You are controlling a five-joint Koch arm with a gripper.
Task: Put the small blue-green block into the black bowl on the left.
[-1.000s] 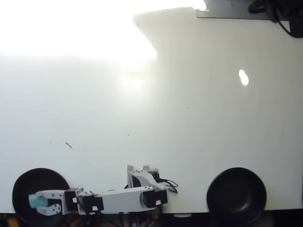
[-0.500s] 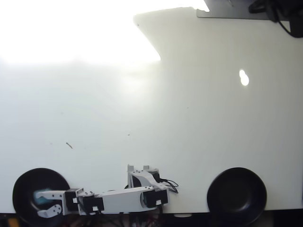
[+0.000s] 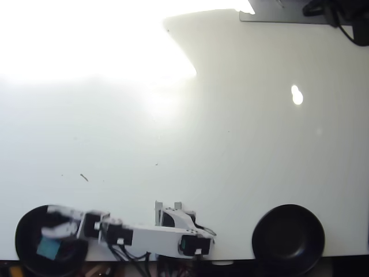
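Note:
In the overhead view the black bowl [image 3: 22,238] sits at the bottom left edge of the white table. The small blue-green block [image 3: 48,247] lies inside it, low in the bowl and free of the fingers. My gripper [image 3: 48,222] hovers over the upper half of the bowl, blurred by motion. Its two pale fingers [image 3: 60,212] are spread apart with nothing between them. The block sits just below the lower finger.
A second matching black bowl [image 3: 288,238] stands at the bottom right. The arm's grey base [image 3: 173,218] is at the bottom middle with cables around it. Strong glare washes out the table's upper left. A dark object [image 3: 337,11] sits at the top right corner.
The block has left the gripper and now lies in the left bowl. The gripper has opened and swung upward in the picture, and the arm has shifted with it.

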